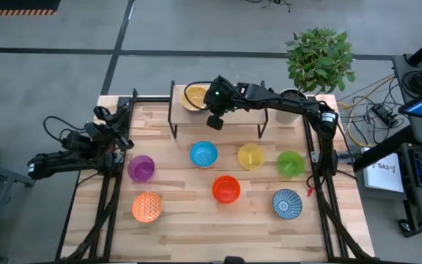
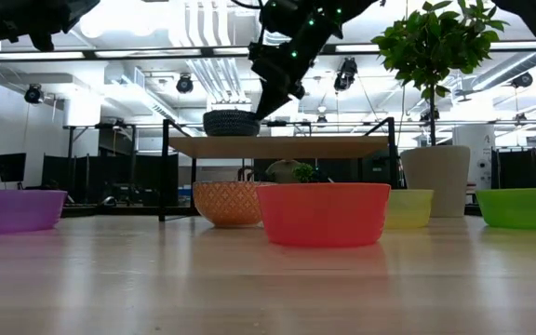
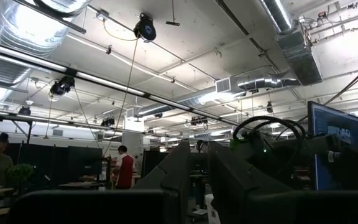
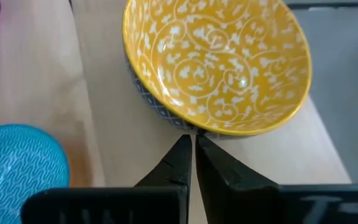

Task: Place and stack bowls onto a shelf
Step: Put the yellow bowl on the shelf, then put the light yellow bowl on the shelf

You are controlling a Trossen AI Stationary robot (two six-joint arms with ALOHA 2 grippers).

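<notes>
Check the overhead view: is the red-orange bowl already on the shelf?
No. The red-orange bowl sits on the tabletop; only the patterned gold bowl is on the shelf.

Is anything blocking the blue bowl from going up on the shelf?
Nothing visible blocks it. The blue bowl sits on the table just in front of the shelf. The gold bowl fills only the shelf's left end; the rest is bare.

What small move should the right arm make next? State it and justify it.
Probably lift the right gripper clear of the shelf and head for another bowl, perhaps the blue bowl: its fingers are shut and empty, and the gold patterned bowl already sits on the shelf.
</notes>
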